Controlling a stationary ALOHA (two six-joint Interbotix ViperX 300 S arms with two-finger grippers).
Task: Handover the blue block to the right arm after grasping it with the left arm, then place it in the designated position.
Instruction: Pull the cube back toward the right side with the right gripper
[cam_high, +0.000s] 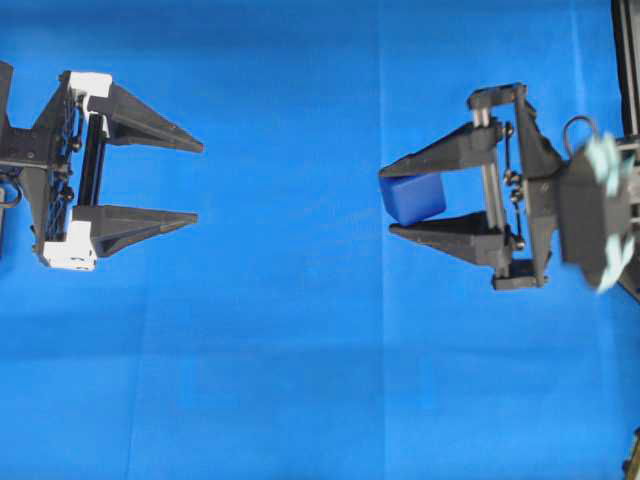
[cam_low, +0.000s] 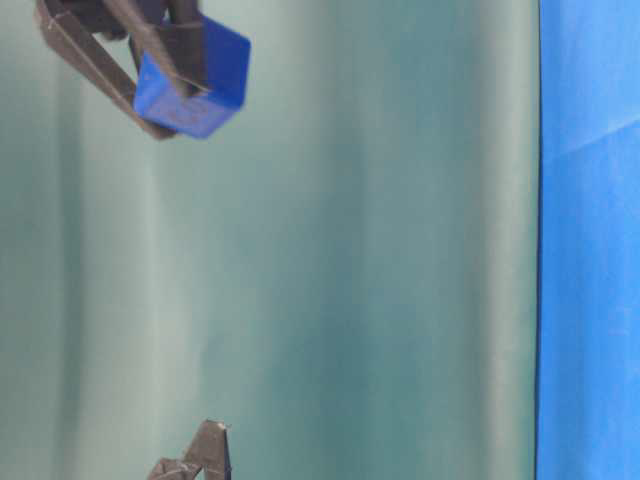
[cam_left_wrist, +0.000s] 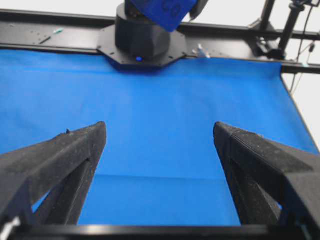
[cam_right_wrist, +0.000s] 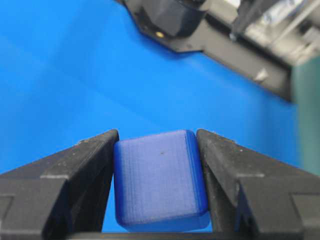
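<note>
Above the blue cloth (cam_high: 300, 350), the left arm's gripper (cam_high: 198, 182) stands wide open and empty at the left, while the right arm's gripper (cam_high: 385, 198) at the right clamps the blue block (cam_high: 414, 198) between its fingertips.

Right arm (cam_high: 600, 210) wrist blurred; blue block (cam_left_wrist: 165, 12) cut by top edge.

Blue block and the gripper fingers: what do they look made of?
Blue block: probably 3D-printed plastic, matte; its faces look smooth. Right gripper fingers: likely printed black plastic too, with a grainy, speckled surface.
</note>
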